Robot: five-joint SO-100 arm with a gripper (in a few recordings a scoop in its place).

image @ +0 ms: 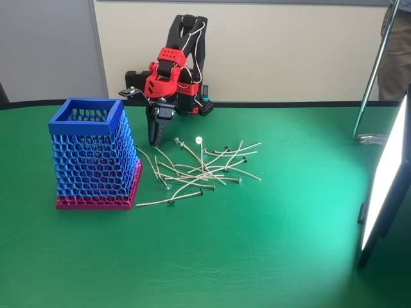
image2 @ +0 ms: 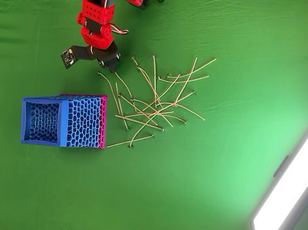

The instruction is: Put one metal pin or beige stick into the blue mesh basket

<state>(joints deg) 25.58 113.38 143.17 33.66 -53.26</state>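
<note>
In the fixed view, the green tabletop (image: 257, 256) lies bare nearest the camera, with a bright light panel (image: 385, 179) standing on edge along the right side. Further back on the left stands the blue mesh basket (image: 95, 154), upright, its solid blue rim at the top and its pink base resting on the cloth; in the overhead view the basket (image2: 65, 121) sits left of centre and its open mouth shows mesh inside. Just right of the basket lies a loose heap of beige sticks (image: 199, 170), crossing one another, each thin and slightly curved with a small dark head at 1 end; the overhead view shows the same heap (image2: 153, 101) spreading to the right. 1 stick (image: 168, 199) lies at the near edge of the heap, with its end close to the basket's pink base. Behind the heap, between it and the basket, the gripper (image: 156, 138) points down at a tilt from the red and black arm (image: 172, 70), its tip low over the tabletop near the left end of the heap. From overhead the gripper (image2: 108, 63) hangs just above the basket's upper right corner and beside the leftmost sticks. Its fingers look close together, but I cannot tell whether they hold anything. A metal pole (image: 376, 70) leans at the far right.
</note>
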